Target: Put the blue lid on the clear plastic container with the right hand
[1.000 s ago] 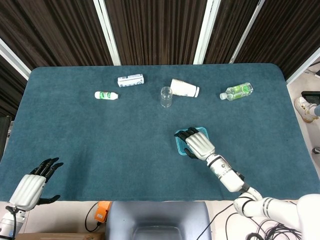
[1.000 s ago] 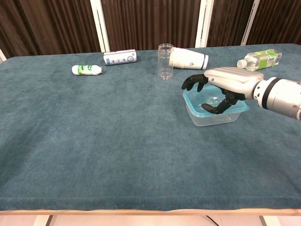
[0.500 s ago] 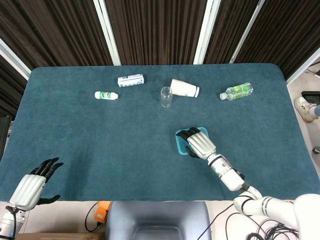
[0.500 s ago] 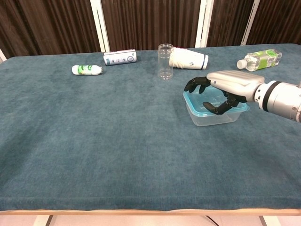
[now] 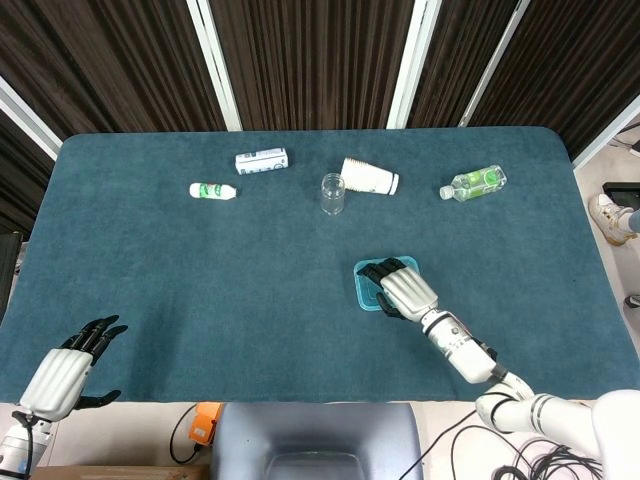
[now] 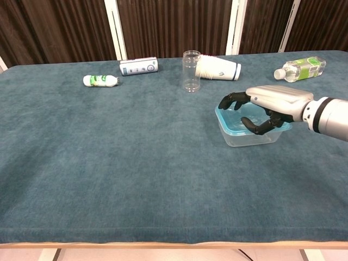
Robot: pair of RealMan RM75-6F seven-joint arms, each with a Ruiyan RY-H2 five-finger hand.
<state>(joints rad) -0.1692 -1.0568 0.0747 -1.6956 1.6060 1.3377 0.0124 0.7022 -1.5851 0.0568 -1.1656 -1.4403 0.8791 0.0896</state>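
Since a second ago the right hand (image 6: 265, 106) has slid toward the robot's right and slightly back toward its body, so its dark fingertips (image 6: 231, 100) now reach only the left part of the clear plastic container (image 6: 239, 136) instead of overhanging its left edge. It lies palm down and nearly level over the box, forearm running off toward three o'clock in the chest view, fingers gently curled and spread, thumb tucked below toward the rim. The blue lid (image 6: 222, 116) sits on top of the container as a thin blue rim; the head view shows it as a blue outline (image 5: 361, 290) under the hand (image 5: 402, 288). Whether the fingers press on the lid or hover just above it cannot be told; nothing is pinched between them.

The left hand (image 5: 62, 375) rests unchanged at the near left table corner, about eight o'clock in the head view, fingers apart and holding nothing.

The container has shifted a touch with the hand's drift. At twelve o'clock from it stand a clear cup (image 6: 191, 70) and a paper cup stack (image 6: 218, 69) lying on its side.
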